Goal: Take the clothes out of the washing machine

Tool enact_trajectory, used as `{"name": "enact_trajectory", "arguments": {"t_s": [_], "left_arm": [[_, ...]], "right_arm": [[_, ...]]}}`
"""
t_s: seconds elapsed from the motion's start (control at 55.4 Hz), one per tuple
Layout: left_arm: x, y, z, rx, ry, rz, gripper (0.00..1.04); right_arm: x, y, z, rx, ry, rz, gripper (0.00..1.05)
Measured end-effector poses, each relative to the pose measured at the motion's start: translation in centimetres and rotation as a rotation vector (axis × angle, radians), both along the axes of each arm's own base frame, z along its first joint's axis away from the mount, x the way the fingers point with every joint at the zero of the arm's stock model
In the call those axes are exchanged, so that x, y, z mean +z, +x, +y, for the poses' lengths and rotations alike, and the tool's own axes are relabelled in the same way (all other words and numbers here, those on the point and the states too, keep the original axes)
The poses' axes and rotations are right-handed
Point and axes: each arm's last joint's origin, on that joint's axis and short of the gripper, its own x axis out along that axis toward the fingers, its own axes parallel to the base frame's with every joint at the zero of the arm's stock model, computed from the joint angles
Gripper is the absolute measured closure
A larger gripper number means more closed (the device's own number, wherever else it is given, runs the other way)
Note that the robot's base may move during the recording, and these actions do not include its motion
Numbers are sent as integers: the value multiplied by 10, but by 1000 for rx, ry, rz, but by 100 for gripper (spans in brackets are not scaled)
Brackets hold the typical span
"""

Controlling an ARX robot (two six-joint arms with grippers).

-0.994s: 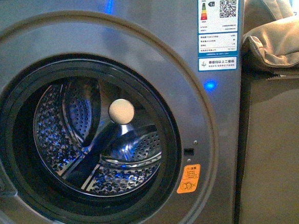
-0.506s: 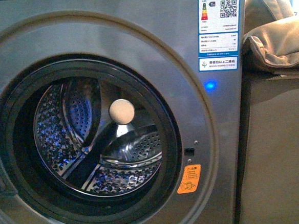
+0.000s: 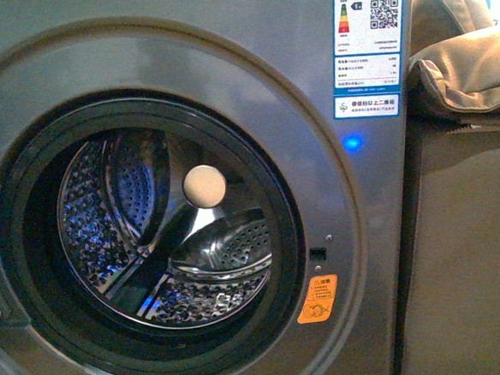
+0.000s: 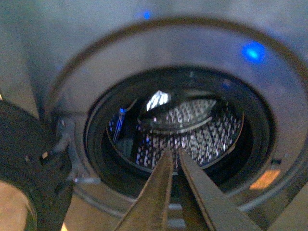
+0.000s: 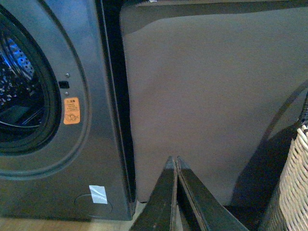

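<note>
The grey washing machine (image 3: pixel 319 191) fills the front view. Its round black-rimmed opening (image 3: pixel 20 212) shows the perforated steel drum (image 3: pixel 97 207) with a pale round hub (image 3: pixel 204 187). No clothes show in the visible part of the drum. In the left wrist view my left gripper (image 4: pixel 172 152) is shut and empty, its tips pointing toward the drum (image 4: pixel 192 130) from well back in front of the machine. My right gripper (image 5: pixel 174 159) is shut and empty, low before the beige cabinet (image 5: pixel 207 96), to the right of the washing machine (image 5: pixel 96 144). Neither arm appears in the front view.
A beige cabinet (image 3: pixel 469 249) stands against the machine's right side, with a heap of beige fabric (image 3: pixel 465 69) on top. A wicker basket (image 5: pixel 294 183) stands near the right gripper. An orange sticker (image 3: pixel 317 299) and a lit blue lamp (image 3: pixel 352 143) mark the machine's front.
The machine sits very slightly lower and further right in the front view than a second ago. Nothing else differs.
</note>
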Motion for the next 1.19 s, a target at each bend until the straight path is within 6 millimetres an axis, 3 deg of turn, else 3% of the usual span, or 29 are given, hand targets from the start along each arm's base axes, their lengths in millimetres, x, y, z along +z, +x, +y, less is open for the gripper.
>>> {"name": "enact_trajectory", "arguments": {"t_s": [0.108,0.47,0.795,1.192], "left_arm": [[-31,-10,7,4,4,9,101],[-93,-36,24,-14,3,6,101],[-123,-51,30,10,3,3,101],[-143,-63,30,11,3,-4,101]], "right_arm": [[0,0,0,0,0,0,102],[0,0,0,0,0,0,102],[0,0,0,0,0,0,102],[0,0,0,0,0,0,102]]}}
